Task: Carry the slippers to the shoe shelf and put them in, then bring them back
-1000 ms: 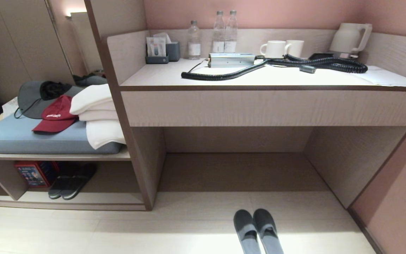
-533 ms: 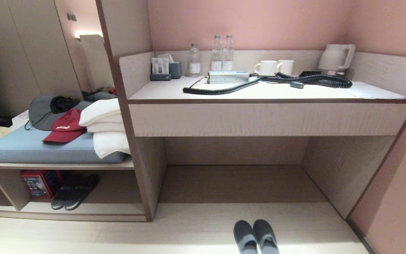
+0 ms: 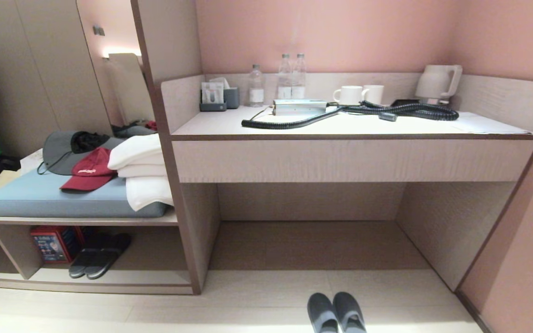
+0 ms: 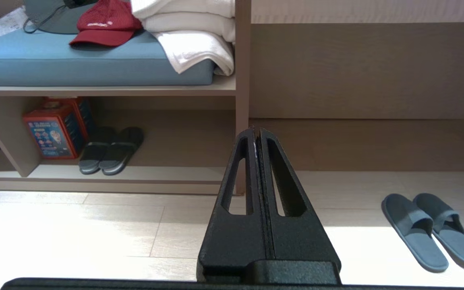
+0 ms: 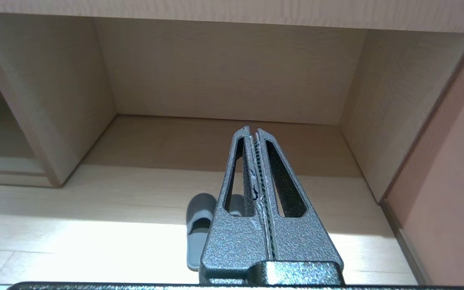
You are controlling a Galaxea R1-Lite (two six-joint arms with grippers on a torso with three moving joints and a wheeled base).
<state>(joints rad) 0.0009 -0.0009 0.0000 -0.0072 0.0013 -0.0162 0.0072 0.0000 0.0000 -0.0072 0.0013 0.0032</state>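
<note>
Pink-walled alcove, pale tile floor (image 3: 155, 314). Long desk counter (image 3: 350, 159) spans it; shoe shelf (image 3: 86, 222) sits at its left, black pair (image 3: 100, 261) inside. Slippers (image 3: 336, 314) lie side by side on the floor before the desk. Left gripper (image 4: 257, 135) and right gripper (image 5: 253, 133) level, fingers pressed together, holding nothing.

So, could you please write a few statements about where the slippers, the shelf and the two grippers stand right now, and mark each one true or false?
1. The slippers lie side by side on the floor. True.
2. The shoe shelf holds no footwear. False: a black pair sits in it beside a red box.
3. The left gripper is shut and holds nothing. True.
4. The right gripper grips a slipper. False: it is shut and holds nothing.
</note>
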